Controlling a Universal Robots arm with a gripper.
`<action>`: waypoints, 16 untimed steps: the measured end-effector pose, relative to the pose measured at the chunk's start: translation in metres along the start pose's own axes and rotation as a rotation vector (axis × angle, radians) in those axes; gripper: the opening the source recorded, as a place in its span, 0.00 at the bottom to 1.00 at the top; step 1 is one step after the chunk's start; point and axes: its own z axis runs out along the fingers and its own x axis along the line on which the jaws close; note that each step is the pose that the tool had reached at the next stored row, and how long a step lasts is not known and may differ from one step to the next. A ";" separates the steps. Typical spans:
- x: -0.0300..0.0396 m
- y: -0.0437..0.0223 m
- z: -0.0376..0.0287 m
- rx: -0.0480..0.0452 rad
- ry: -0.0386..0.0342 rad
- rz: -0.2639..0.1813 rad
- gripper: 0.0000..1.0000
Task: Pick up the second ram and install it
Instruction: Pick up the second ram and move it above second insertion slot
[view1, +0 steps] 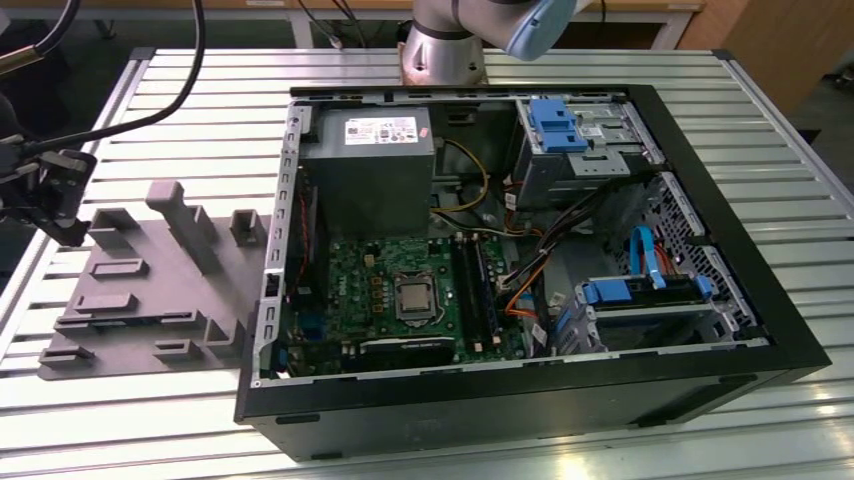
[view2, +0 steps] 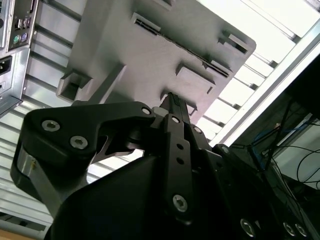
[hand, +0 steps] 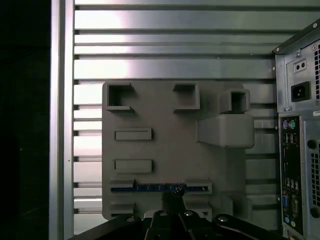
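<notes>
The claw (hand: 173, 197) sits mid-length on the second ram (hand: 145, 188) — edge-up in the tray (hand: 160, 120), lying crosswise — grip impossible to tell.

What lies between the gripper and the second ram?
Nothing: in the first wrist view the gripper hangs over the second ram in the grey tray, no object between.

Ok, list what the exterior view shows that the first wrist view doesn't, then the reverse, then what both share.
Exterior view: the inside of the open black computer case, with its green motherboard, grey power supply box and blue plastic drive clips.
First wrist view: the case's rear panel of ports, and the second ram, a long thin dark stick seated in a tray slot, with the black gripper nearest to it.
Both: the light grey moulded tray, the silver slatted metal table, the case, and the gripper at the tray.
</notes>
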 end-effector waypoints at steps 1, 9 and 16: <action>0.0000 0.0000 0.0000 -0.0002 0.0003 -0.006 0.11; 0.0000 0.0000 0.0001 -0.0017 0.0031 -0.066 0.11; 0.0000 0.0000 0.0001 -0.0031 0.0059 -0.125 0.11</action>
